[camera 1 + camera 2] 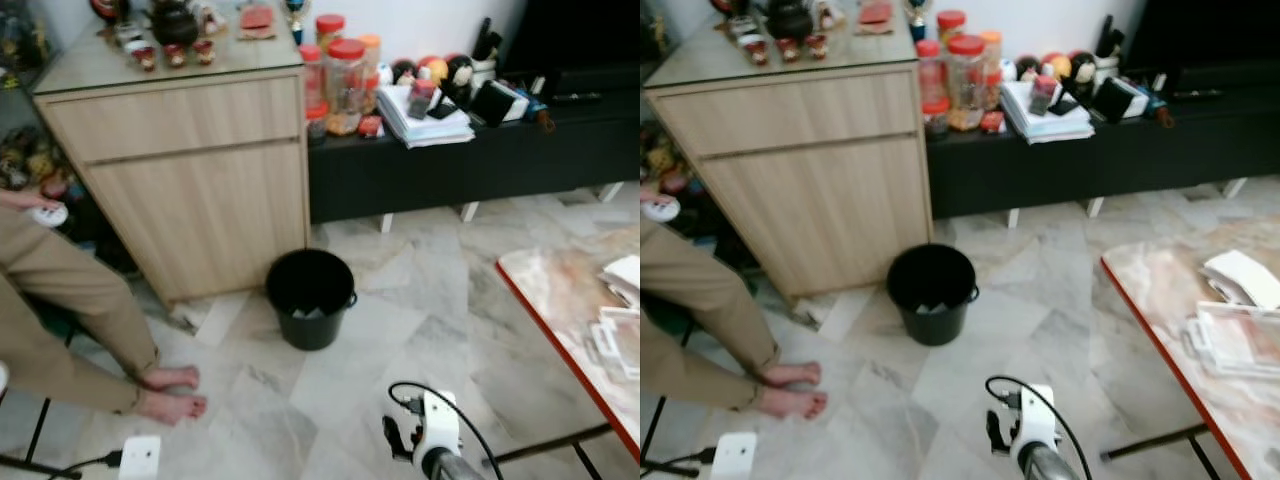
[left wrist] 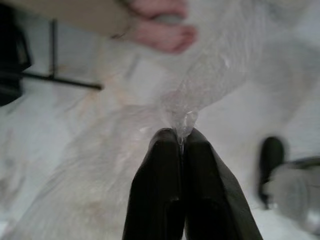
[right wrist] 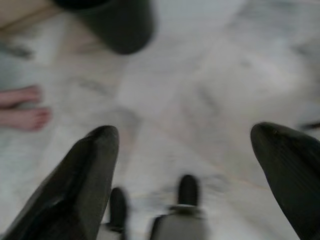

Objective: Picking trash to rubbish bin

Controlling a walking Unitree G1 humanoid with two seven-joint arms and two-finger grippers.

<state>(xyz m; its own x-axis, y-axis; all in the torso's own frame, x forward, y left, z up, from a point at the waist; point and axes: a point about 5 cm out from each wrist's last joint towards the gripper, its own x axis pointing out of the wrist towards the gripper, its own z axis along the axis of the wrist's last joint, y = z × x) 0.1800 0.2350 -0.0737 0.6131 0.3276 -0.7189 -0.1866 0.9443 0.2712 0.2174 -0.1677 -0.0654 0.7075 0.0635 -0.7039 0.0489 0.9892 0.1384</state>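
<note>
My left gripper is shut on a crumpled sheet of clear plastic film, which hangs out past the fingertips above the marble floor. The black rubbish bin stands upright on the floor in front of me, at the corner of a wooden cabinet, with a pale scrap lying inside. The bin also shows blurred in the right wrist view, ahead of my right gripper. That gripper is open and holds nothing between its fingers. My right wrist sits low in the eye view, nearer to me than the bin.
A person sits at the left with bare feet on the floor near the bin. A wooden cabinet and a low black console with jars and papers stand behind it. A red-edged table holds papers at the right.
</note>
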